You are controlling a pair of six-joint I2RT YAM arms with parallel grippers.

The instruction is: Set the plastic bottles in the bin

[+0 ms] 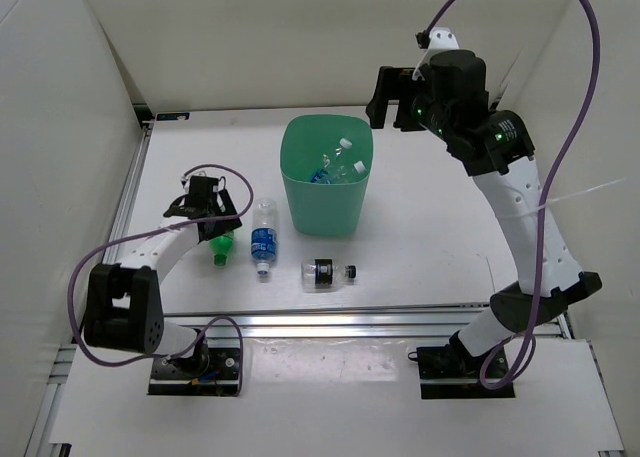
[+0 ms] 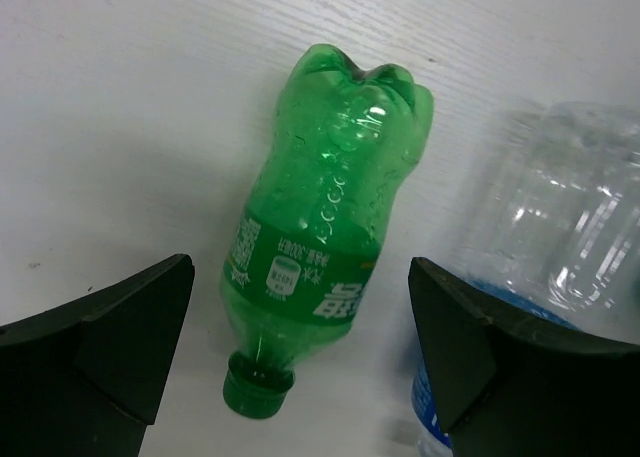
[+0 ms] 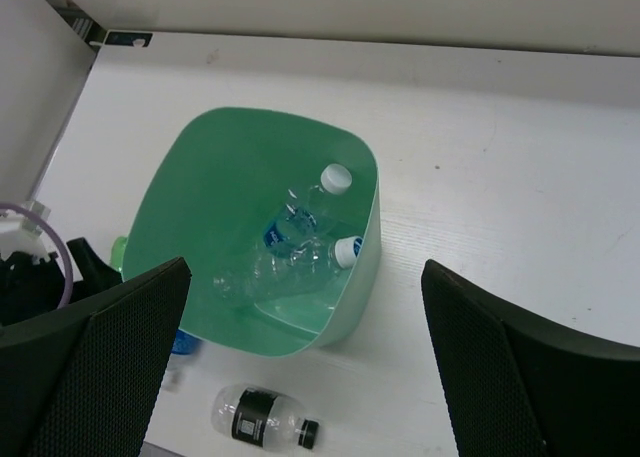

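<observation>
Left of the bin (image 1: 325, 205), the green bottle (image 2: 320, 247) lies on the surface (image 2: 100, 127) between the left gripper's (image 2: 300, 267) wide-open fingers (image 2: 110, 337); it looks empty, light, thin-walled and slick, so I'd pinch its labelled waist; the right gripper (image 3: 305, 267) hangs above the bin, fingers apart, holding nothing; inside the bin lie two clear bottles (image 3: 300, 247); a blue-labelled bottle (image 1: 263, 239) lies left of it and a short black-labelled bottle (image 1: 325, 272) in front of it.

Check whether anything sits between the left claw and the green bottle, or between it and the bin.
Nothing blocks the left claw; its open jaws straddle the green bottle. A blue-label bottle lies on the table between it and the bin.
</observation>
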